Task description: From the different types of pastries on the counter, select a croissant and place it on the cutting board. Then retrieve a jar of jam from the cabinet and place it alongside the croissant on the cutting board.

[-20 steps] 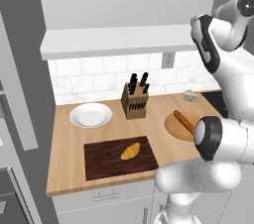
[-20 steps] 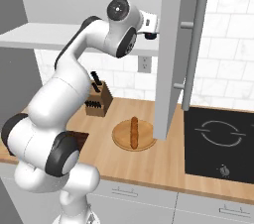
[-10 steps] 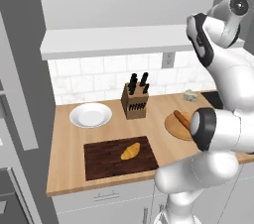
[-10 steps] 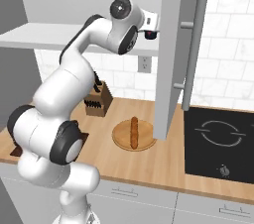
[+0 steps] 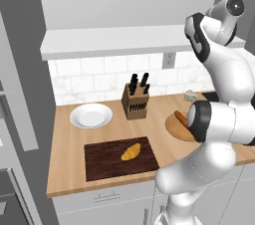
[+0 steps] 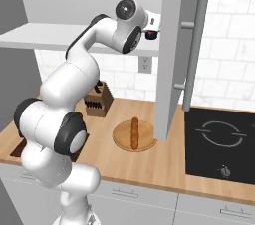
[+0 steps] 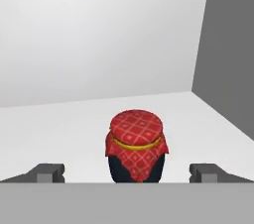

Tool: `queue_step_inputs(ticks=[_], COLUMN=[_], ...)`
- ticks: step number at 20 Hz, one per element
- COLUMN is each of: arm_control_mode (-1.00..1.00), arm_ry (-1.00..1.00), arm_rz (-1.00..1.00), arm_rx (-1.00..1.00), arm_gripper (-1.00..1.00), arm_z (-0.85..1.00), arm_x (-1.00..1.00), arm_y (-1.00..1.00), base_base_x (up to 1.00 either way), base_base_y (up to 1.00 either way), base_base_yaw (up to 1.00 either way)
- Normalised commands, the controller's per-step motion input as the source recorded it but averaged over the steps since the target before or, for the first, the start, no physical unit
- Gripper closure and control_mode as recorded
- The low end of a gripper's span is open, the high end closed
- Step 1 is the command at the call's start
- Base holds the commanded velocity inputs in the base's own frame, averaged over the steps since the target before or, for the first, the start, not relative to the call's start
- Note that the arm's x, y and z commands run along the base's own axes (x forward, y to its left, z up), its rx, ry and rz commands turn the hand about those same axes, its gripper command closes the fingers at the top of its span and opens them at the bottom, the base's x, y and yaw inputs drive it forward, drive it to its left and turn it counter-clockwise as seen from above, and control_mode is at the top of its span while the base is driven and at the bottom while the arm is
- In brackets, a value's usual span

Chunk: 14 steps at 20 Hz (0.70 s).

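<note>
Jaws are standing spread wide, gripper [image 7: 131, 174] flanking the jam jar [image 7: 136, 146] sitting at six o'clock on the cabinet [image 7: 74, 119] floor; closing off-centre risks tipping it.

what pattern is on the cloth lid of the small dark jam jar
Red with a white diamond lattice, tied by a yellow band; clearest in the hand view.

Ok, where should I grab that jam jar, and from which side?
Grip the jar of jam on its dark round body below the red cloth lid, coming straight ahead as now. It stands upright, centred between the open gripper's fingertips, clear on both sides.
</note>
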Motion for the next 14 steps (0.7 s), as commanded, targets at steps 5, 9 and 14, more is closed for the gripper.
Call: queue_step_inputs(ticks=[5,9,14], arm_control_mode=[-1.00,-1.00,-1.00], arm_ry=[0.00,0.00,0.00], arm_rz=[0.00,0.00,0.00], arm_rx=[0.00,0.00,-0.04], arm_gripper=[-1.00,-1.00,-1.00], arm_z=[-0.04,-0.11,-0.25], arm_x=[0.22,0.16,0.15], arm_y=[-0.16,-0.08,0.00], base_base_x=[0.00,0.00,0.00], base_base_y=[0.00,0.00,0.00], base_base_yaw=[0.00,0.00,0.00])
